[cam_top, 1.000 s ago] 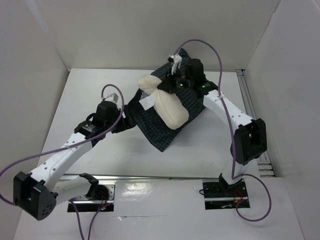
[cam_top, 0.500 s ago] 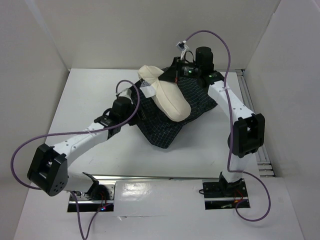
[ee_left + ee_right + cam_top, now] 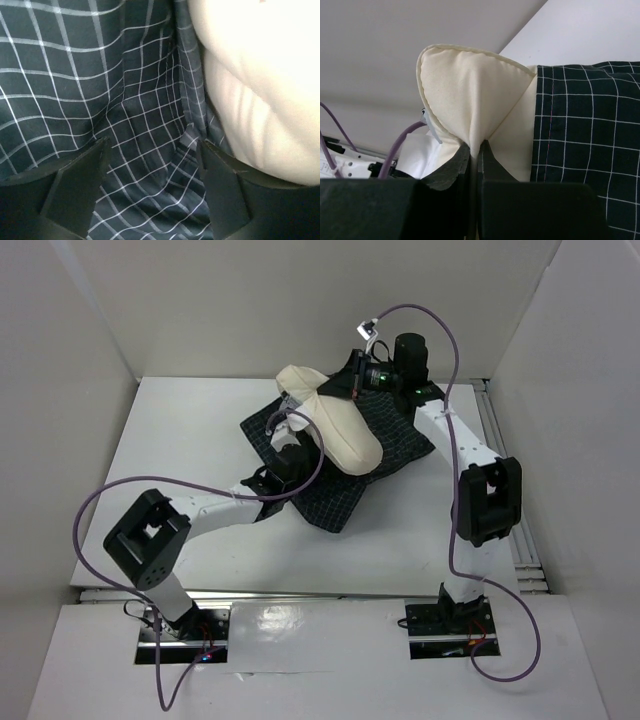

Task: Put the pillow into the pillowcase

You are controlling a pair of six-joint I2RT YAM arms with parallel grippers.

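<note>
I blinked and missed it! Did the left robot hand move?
Yes. The left gripper slid right, away from the left wall, onto the pillowcase beside the pillow.

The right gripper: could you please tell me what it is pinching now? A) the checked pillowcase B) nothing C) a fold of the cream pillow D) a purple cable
C: the right wrist view shows the right gripper shut on a fold of the pillow, with the pillowcase beside it.
</note>
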